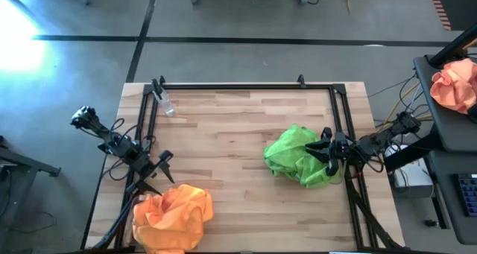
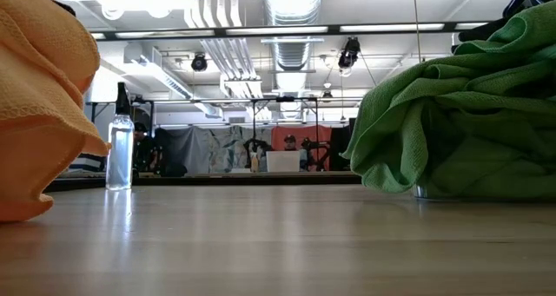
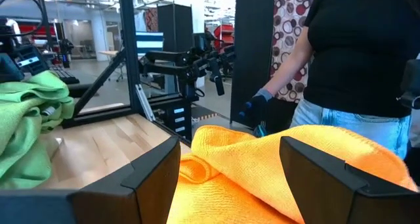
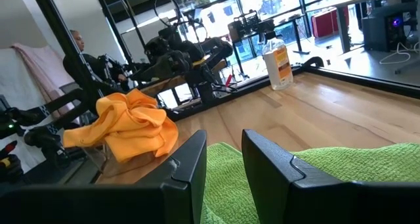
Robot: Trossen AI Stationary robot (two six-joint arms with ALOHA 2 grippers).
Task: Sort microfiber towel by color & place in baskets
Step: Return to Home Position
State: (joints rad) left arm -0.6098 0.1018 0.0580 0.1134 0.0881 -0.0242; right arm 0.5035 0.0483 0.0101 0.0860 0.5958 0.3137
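Observation:
Orange microfiber towels [image 1: 173, 217] lie crumpled in a heap at the table's near left; a see-through basket wall [image 4: 92, 155] shows under them. Lime green towels [image 1: 302, 156] are heaped at the right, over a greyish rim [image 2: 426, 192] that touches the table. My left gripper [image 1: 158, 173] hangs level beside the orange heap [image 3: 262, 178], partly open, with the heap showing beyond its fingers. My right gripper [image 1: 325, 148] hangs level over the green heap's right side [image 4: 341, 178], with a narrow gap between its fingers and nothing in it.
A clear spray bottle [image 1: 165, 103] stands at the far left corner. A black rail frame [image 1: 246, 85] runs round the table. A peach cloth [image 1: 456, 83] lies off the table at the right. A person with a dark glove [image 3: 252, 109] stands just past the orange heap.

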